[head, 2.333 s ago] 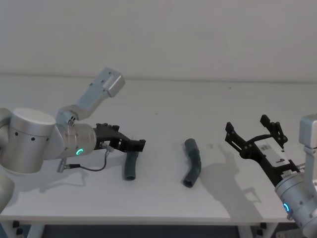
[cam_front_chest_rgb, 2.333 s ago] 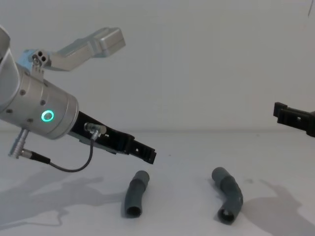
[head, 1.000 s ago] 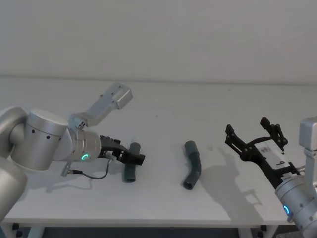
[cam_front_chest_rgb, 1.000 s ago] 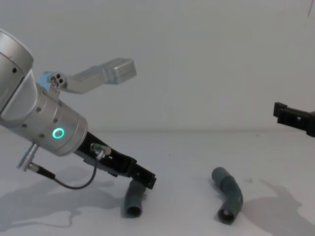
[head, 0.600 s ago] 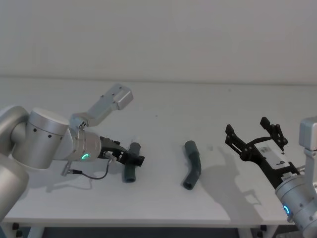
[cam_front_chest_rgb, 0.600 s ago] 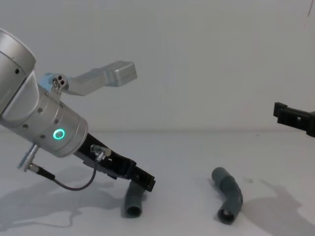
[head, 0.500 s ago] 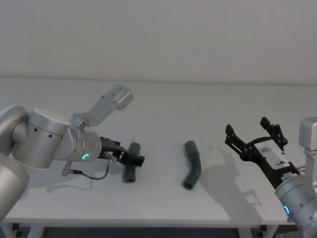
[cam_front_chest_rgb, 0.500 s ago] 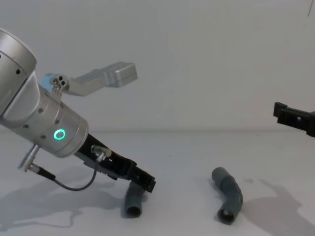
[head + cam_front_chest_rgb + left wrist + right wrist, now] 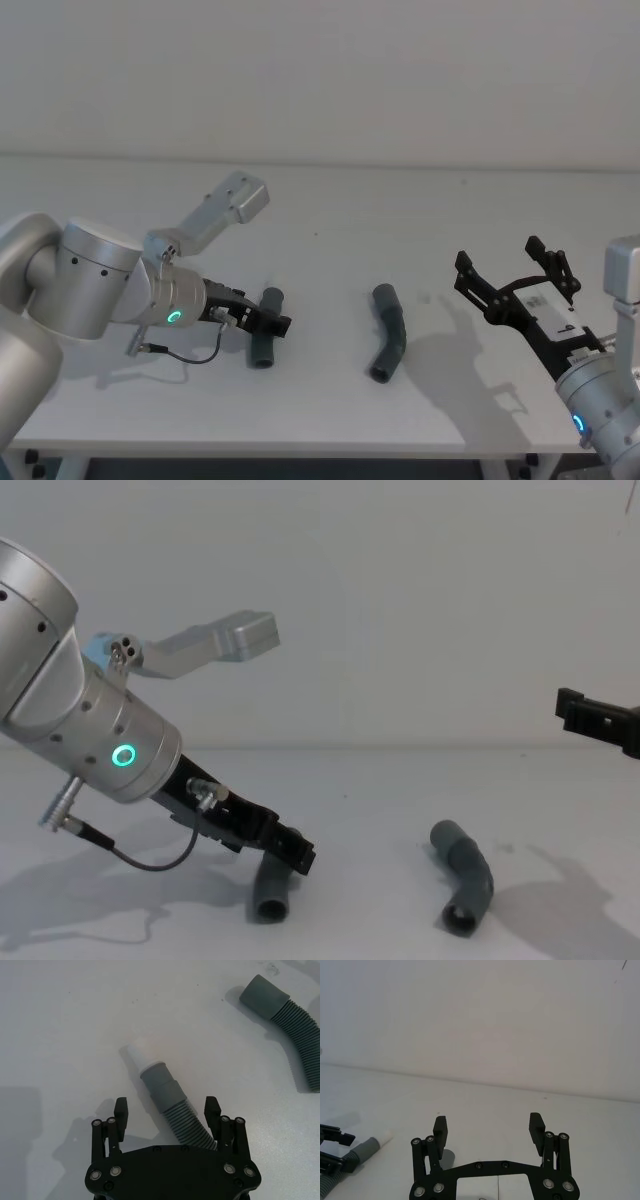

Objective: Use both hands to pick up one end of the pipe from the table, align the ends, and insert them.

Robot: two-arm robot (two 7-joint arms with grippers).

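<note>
- The black clamp-like right gripper is held spread above the matt pale grey table.
- The black left gripper is spread astride the dark grey ribbed, white-tipped pipe piece, which is left ungrasped.
- A second bent pipe piece is laid well apart.
- A plain white wall is seen beyond.

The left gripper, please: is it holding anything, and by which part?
Nothing yet: the left gripper has its jaws open astride the ribbed part of the pipe piece.
</note>
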